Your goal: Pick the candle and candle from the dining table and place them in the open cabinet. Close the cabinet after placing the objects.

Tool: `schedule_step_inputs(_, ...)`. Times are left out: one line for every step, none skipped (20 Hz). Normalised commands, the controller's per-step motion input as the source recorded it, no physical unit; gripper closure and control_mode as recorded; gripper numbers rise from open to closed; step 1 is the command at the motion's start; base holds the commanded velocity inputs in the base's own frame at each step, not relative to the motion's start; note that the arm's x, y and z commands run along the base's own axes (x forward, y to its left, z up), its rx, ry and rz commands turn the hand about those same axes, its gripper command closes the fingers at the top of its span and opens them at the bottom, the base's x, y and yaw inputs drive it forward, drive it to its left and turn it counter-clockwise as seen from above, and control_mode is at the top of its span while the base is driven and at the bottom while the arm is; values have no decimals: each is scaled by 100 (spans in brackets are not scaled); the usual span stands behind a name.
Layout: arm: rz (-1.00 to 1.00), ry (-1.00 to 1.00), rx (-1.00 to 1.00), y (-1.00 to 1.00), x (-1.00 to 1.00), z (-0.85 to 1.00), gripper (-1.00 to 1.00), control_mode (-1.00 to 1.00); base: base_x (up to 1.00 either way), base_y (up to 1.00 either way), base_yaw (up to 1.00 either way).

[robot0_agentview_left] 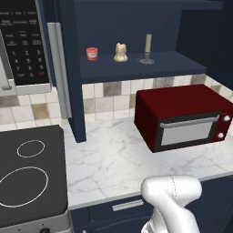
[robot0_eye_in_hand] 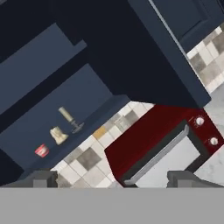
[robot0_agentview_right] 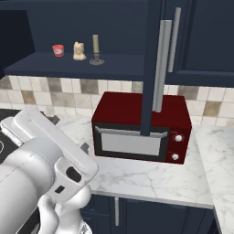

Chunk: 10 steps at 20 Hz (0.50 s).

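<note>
Both candles sit on the lower shelf [robot0_agentview_left: 182, 66] of the open cabinet [robot0_agentview_left: 73, 68], w/ doors swung out. Taper candle [robot0_agentview_left: 148, 45] stands upright on its round dark base, right of the cream candle [robot0_agentview_left: 120, 53]; they're near each other, not touching. A small red cup [robot0_agentview_left: 92, 53] stands further left on the same shelf, apart from the cream one. Same trio in the right base view: cup [robot0_agentview_right: 58, 50], cream candle [robot0_agentview_right: 79, 51], taper [robot0_agentview_right: 95, 45], left to right.

Gripper [robot0_eye_in_hand: 112, 178] is well back from the shelf, jaws spread wide, nothing between them; fingertips [robot0_eye_in_hand: 41, 178] at bottom of hand view.

Below the shelf, a red toaster oven [robot0_agentview_left: 184, 117] sits on the marble counter [robot0_agentview_left: 109, 164], against the tiled backsplash [robot0_agentview_left: 104, 95]. One cabinet door w/ long silver handle [robot0_agentview_right: 160, 64] hangs in front of the oven in the right base view. Black stovetop [robot0_agentview_left: 29, 175] at left of the counter, microwave [robot0_agentview_left: 22, 41] above it.
</note>
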Motion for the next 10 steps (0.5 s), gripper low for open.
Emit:
schedule_step_inputs(0,-22,0,-12,0,-11,-100,-100,0,0,0)
schedule_step_inputs(0,-24,0,-10,0,-9,-100,-100,0,0,0)
schedule_step_inputs(-1,-24,0,-14,0,-7,-100,-100,0,0,0)
schedule_step_inputs(-1,-25,0,-13,0,-6,-100,-100,0,0,0)
schedule_step_inputs(-2,-24,0,-13,0,-6,-100,-100,0,0,0)
schedule_step_inputs(-2,-23,0,-14,0,-3,-100,-100,0,0,0)
schedule_step_inputs(-2,-23,0,-16,0,0,-100,-100,0,0,0)
schedule_step_inputs(-2,-21,0,-17,0,-3,-100,-100,0,0,0)
schedule_step_inputs(-2,-20,0,-19,0,-1,-100,-100,0,0,0)
schedule_step_inputs(-3,-22,0,-22,0,0,-100,-100,0,0,0)
